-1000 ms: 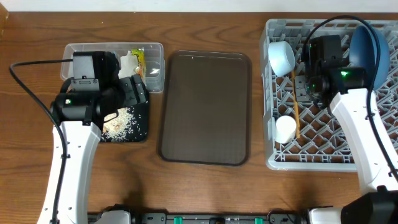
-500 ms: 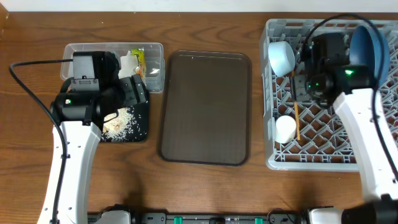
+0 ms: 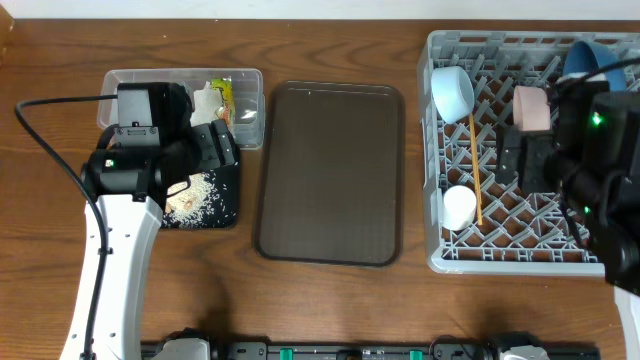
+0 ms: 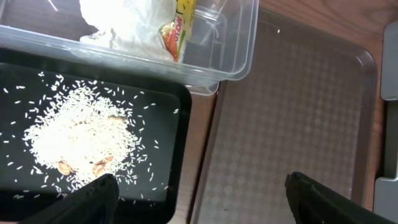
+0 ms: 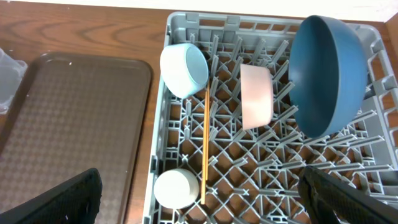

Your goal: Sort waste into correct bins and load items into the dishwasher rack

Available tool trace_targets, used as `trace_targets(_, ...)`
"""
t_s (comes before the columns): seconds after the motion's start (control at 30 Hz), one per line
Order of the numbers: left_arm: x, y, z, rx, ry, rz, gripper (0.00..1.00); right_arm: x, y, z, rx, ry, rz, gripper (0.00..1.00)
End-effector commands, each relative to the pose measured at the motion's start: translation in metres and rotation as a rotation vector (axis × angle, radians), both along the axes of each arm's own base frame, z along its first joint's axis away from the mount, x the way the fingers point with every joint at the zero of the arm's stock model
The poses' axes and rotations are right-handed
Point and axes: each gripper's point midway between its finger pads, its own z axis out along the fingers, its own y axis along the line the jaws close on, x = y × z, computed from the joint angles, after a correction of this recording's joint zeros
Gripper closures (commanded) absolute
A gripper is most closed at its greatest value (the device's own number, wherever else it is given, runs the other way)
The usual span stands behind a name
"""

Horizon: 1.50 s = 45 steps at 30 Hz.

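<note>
The right gripper [image 5: 200,180] hangs released above the dishwasher rack [image 5: 261,18], its fingers spread wide with nothing between them. Directly under it, the wooden chopsticks [image 5: 204,143] lie along the lattice, and the small white cup [image 5: 175,188] sits mouth-down just beside their near end. At the far end the small light blue bowl [image 5: 182,68] leans on its side among the pegs. Next to it the pale pink bowl [image 5: 256,96] stands on edge, and past that the large dark blue bowl [image 5: 326,74] is propped upright against the corner.

The left gripper [image 4: 202,183] is likewise open and empty. It hovers over the edge where the black tray [image 4: 180,149] meets the brown serving tray [image 4: 298,124]. The rice grains [image 4: 74,134] lie heaped in the black tray with a few brownish bits among them. Behind it, the clear tub [image 4: 230,56] holds the crumpled tissue [image 4: 127,22] and the yellow-green wrapper [image 4: 177,31].

By the look of it the sorting and loading are done — the serving tray shows nothing on it, and every dish is in the rack. The step in hand seems to be the close-out. What comes next calls for little: lift both arms straight up, clear of pegs and tub walls, without brushing the leaning bowls.
</note>
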Motion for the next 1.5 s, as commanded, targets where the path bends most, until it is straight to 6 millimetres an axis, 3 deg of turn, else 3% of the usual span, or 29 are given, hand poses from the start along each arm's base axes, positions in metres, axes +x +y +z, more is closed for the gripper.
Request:
trace_targets(0.0,0.003,0.003,0.005,0.012,-0.011,0.009,0.12,-0.013,-0.002,0.009,0.004,-0.029,-0.009,0.01)
trace_targets(0.27,0.003,0.003,0.005,0.012,-0.011,0.009,0.12,-0.035,-0.019,0.037,-0.026,-0.191,-0.046,0.01)
trace_targets(0.47,0.003,0.003,0.005,0.012,-0.011,0.009,0.12,-0.042,-0.032,0.025,-0.036,-0.356,-0.048,0.01)
trace_targets(0.73,0.003,0.003,0.005,0.012,-0.011,0.009,0.12,-0.043,-0.027,-0.039,-0.006,-0.523,0.007,0.01)
trace_targets(1.03,0.003,0.003,0.005,0.012,-0.011,0.009,0.12,-0.035,-0.006,-0.08,0.023,-0.74,0.132,0.01)
trace_targets(1.47,0.003,0.003,0.005,0.012,-0.011,0.009,0.11,-0.037,-0.007,-0.157,0.081,-0.771,0.104,0.01)
